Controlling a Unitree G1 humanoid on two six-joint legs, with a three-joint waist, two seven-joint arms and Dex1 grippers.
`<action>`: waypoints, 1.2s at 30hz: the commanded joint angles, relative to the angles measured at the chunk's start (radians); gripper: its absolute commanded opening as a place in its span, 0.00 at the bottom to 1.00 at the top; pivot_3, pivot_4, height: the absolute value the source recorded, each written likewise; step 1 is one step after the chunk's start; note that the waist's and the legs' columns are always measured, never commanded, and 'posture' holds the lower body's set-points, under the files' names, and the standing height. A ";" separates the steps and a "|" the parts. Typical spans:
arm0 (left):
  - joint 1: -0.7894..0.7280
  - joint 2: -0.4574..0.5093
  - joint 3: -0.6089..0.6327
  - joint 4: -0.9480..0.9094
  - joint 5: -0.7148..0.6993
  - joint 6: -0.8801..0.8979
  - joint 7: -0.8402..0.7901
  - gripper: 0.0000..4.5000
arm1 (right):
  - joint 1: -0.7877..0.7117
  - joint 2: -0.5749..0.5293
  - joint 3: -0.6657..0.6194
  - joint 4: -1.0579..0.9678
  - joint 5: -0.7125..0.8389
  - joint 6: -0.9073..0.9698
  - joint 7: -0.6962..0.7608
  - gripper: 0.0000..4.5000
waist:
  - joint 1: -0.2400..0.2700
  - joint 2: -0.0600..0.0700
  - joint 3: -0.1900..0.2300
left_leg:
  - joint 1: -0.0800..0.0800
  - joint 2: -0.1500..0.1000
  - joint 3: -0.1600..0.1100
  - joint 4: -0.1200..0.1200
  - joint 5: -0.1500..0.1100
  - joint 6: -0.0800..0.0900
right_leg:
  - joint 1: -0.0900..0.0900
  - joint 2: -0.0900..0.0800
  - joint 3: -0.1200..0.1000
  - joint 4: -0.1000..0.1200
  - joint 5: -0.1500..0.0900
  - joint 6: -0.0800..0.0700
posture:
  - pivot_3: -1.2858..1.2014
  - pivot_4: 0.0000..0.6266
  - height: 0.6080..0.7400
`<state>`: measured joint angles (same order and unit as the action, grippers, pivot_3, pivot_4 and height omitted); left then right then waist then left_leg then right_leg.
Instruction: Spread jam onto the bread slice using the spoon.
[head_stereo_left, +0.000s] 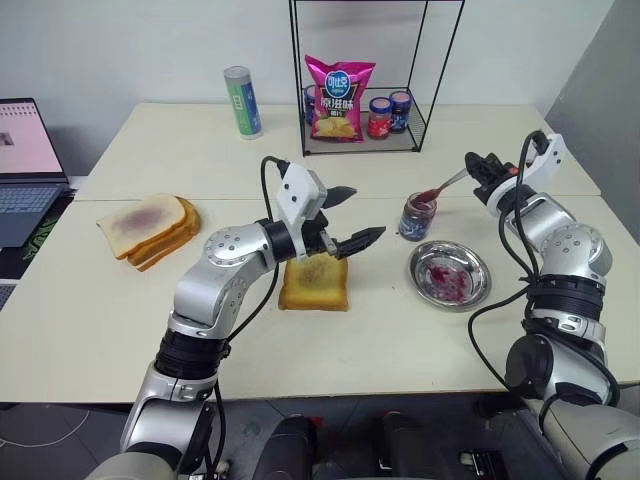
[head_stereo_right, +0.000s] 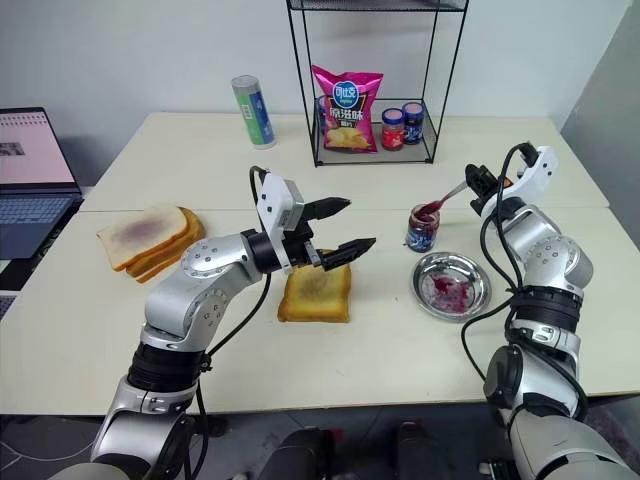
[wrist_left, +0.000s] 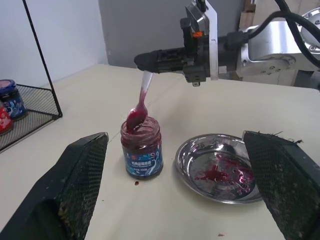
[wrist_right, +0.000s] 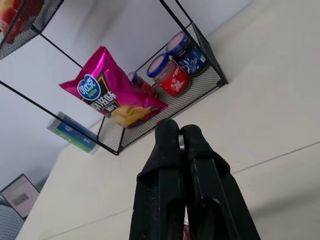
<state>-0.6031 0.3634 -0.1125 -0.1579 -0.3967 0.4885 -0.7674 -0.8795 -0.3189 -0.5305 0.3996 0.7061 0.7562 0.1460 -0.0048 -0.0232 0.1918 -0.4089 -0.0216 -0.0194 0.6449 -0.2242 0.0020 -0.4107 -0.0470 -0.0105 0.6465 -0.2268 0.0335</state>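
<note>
1. Spoon (wrist_left: 141, 102): slim, shiny metal. I see its long axis slanting, the bowl down at the mouth of the open jam jar (head_stereo_left: 417, 217) and the handle rising toward my right tool (head_stereo_left: 476, 170). The bowl is coated in jam (wrist_left: 135, 118), dark red-purple and glossy.
2. Right tool: two black fingers pressed together, clamped on the spoon's handle end, above the tabletop (head_stereo_left: 100, 320) beyond the jar.
3. Left tool (head_stereo_left: 350, 216): black fingers spread wide, nothing between them, pointing toward the jar, raised over the far edge of the bread slice (head_stereo_left: 314, 284).
4. Bread slice: thick, squarish, golden-brown with a darker crust, lying flat at the middle of the tabletop, left of the dish (head_stereo_left: 478, 292).
5. Dish: round, shallow, polished metal, just in front of the jar, with wet red smears at its centre.
6. Stacked slices (head_stereo_left: 148, 227): at the left, pale top stained purple.
7. Wire shelf (head_stereo_left: 360, 75): thin black rods with a mesh floor, at the back; holds a pink crisp bag (head_stereo_left: 339, 97) and three lidded jars (head_stereo_left: 389, 114). A cylindrical can (head_stereo_left: 242, 101) stands beside it.
8. Tabletop: smooth and cream, with a seam across it; a laptop (head_stereo_left: 28, 165) at far left; pale wall behind.
</note>
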 joint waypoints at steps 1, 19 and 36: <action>-0.020 -0.006 0.004 -0.023 -0.002 -0.027 -0.005 1.00 | -0.029 -0.016 -0.018 -0.036 0.033 0.007 -0.009 0.00 | 0.000 0.000 0.000 | 0.000 0.000 0.000 0.000 0.000 0.000 | 0.000 0.000 0.000 0.000 0.000 0.000 | 0.52 0.24 1.00; -0.028 -0.015 -0.001 -0.012 -0.003 -0.039 -0.024 1.00 | 0.021 -0.013 -0.081 -0.151 0.121 0.072 -0.088 0.00 | 0.000 0.000 0.000 | 0.000 0.000 0.000 0.000 0.000 0.000 | 0.000 0.000 0.000 0.000 0.000 0.000 | 0.52 0.24 1.00; -0.040 -0.006 0.025 -0.008 -0.018 -0.030 -0.038 1.00 | 0.058 0.108 -0.223 -0.269 0.436 0.110 -0.313 0.00 | 0.000 0.000 0.000 | 0.000 0.000 0.000 0.000 0.000 0.000 | 0.000 0.000 0.000 0.000 0.000 0.000 | 0.52 0.24 1.00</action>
<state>-0.6174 0.3513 -0.1126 -0.1514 -0.3978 0.4709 -0.7994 -0.8065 -0.2120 -0.7383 0.1932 1.0803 0.8770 -0.1444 -0.0052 -0.0230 0.1918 -0.4092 -0.0214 -0.0195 0.6448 -0.2242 0.0022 -0.4107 -0.0469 -0.0107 0.6465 -0.2268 0.0336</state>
